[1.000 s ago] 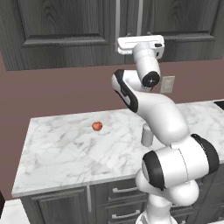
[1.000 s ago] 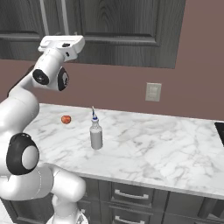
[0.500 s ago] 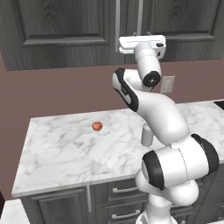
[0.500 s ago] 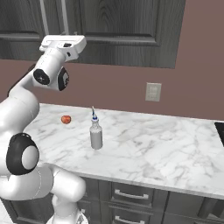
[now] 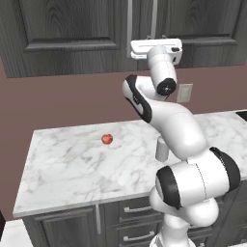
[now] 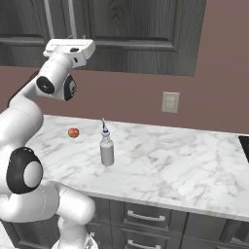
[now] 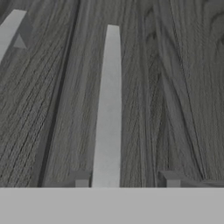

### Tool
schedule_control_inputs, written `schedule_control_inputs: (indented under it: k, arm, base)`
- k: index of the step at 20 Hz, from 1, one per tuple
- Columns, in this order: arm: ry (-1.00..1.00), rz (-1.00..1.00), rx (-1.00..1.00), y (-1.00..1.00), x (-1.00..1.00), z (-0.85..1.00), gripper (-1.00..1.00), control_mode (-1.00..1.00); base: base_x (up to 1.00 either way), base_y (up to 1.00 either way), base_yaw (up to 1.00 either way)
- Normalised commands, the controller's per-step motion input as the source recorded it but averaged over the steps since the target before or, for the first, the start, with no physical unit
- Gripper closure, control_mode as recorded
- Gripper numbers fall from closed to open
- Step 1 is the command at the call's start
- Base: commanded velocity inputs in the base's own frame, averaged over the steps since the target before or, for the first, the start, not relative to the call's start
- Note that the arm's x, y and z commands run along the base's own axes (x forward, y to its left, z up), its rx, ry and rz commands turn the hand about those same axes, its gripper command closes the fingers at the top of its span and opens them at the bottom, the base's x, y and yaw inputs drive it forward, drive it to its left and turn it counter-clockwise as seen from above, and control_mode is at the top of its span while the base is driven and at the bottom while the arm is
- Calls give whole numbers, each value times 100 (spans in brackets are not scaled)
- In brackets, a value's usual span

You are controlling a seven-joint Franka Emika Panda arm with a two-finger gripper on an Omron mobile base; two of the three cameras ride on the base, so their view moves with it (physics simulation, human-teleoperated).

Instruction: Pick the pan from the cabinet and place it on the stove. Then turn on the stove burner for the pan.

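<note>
The cabinet (image 5: 72,29) (image 6: 136,34) hangs above the counter with both doors closed. The pan is hidden. My gripper (image 5: 155,43) (image 6: 69,47) is raised against the right door at its vertical silver bar handle (image 5: 154,19) (image 6: 72,19). In the hand view the handle (image 7: 108,109) runs up between my fingertips (image 7: 81,179); the gripper (image 7: 127,179) is still open around it, the left tip next to the bar. A black corner of the stove (image 5: 241,115) (image 6: 244,146) shows at the counter's far right.
On the marble counter (image 5: 72,164) (image 6: 185,170) lie a small red fruit (image 5: 107,139) (image 6: 73,133) and a grey squeeze bottle (image 6: 106,151). A wall outlet (image 6: 170,102) sits on the backsplash. The left door's handle (image 5: 129,19) (image 7: 11,30) is close by. Drawers (image 6: 146,216) run below.
The arm keeps the same pose at the cabinet door. The fingers are still open around the bar handle.
</note>
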Motion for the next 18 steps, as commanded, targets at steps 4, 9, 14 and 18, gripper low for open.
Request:
schedule_control_inputs:
  k: [4, 9, 14, 18]
  arm:
    - [1, 0, 0, 21, 14, 0, 100, -100]
    - [4, 0, 0, 22, 12, -3, 100, -100]
    - [3, 0, 0, 15, 9, -1, 100, -100]
    - [0, 0, 0, 16, 0, 0, 100, -100]
  base:
    - [0, 0, 0]
    - [0, 0, 0]
    - [0, 0, 0]
    - [0, 0, 0]
